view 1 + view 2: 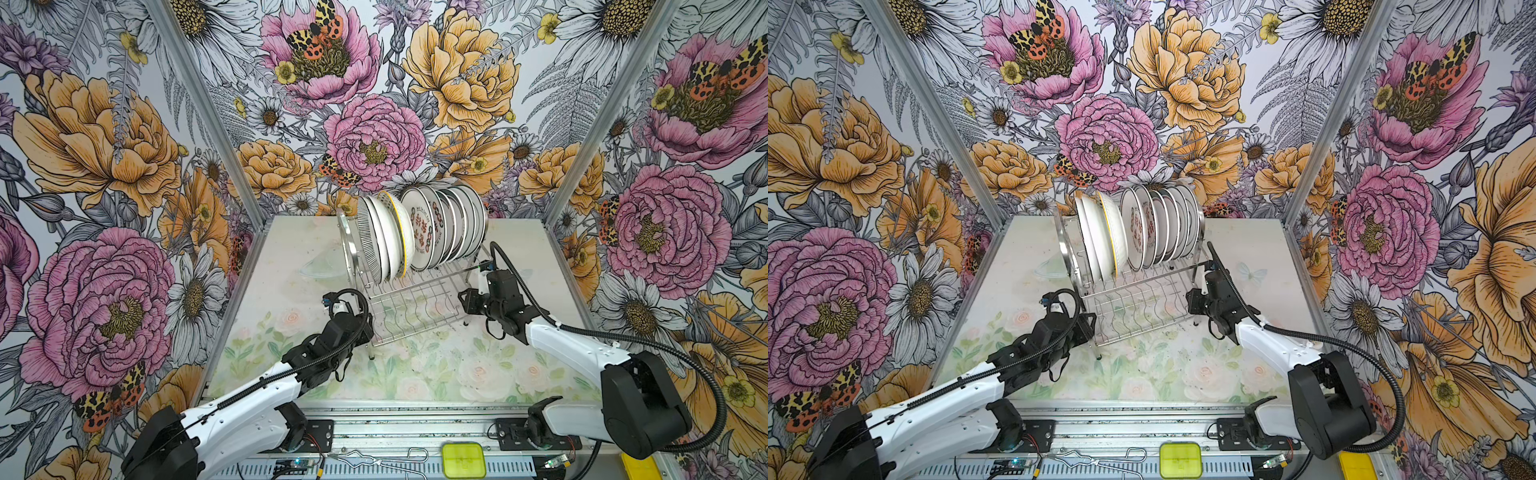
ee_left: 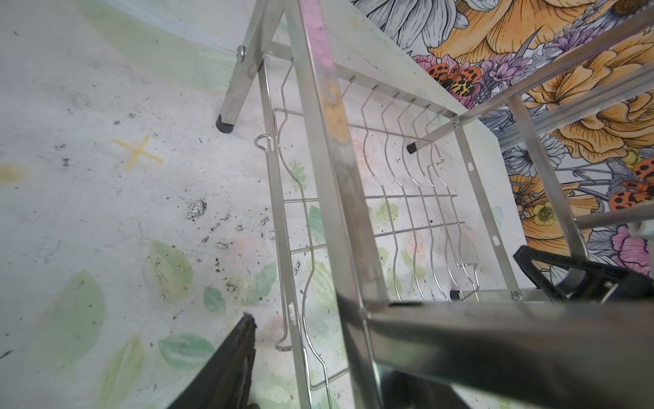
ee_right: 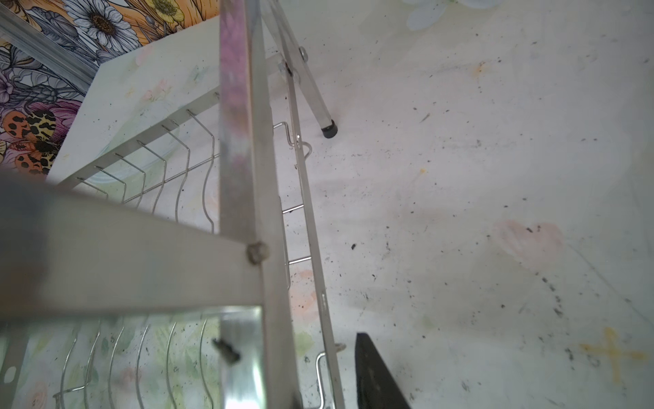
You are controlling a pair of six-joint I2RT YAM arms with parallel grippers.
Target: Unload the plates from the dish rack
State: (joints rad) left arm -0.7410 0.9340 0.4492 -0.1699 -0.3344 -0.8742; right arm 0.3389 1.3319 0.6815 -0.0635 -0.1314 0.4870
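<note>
Several white plates (image 1: 419, 228) (image 1: 1142, 228) stand on edge in the upper tier of the steel dish rack (image 1: 415, 303) (image 1: 1133, 303) at the middle back of the table. My left gripper (image 1: 365, 328) (image 1: 1088, 324) is at the rack's front left corner. In the left wrist view it (image 2: 329, 354) straddles the rack's frame bar (image 2: 339, 177), with a gap beside the one finger (image 2: 230, 364) that shows. My right gripper (image 1: 465, 299) (image 1: 1192, 297) is at the rack's right side. It (image 3: 293, 354) straddles an upright (image 3: 244, 141), its visible finger (image 3: 375, 375) apart from it. No plates show in either wrist view.
A clear glass dish (image 1: 320, 266) lies on the table beside the rack's left end. Flowered walls close in the table on three sides. A yellow-green box (image 1: 463, 459) and a bent wire piece (image 1: 382, 459) lie on the front rail. Yellow crosses (image 2: 138, 152) (image 3: 612, 350) mark the table.
</note>
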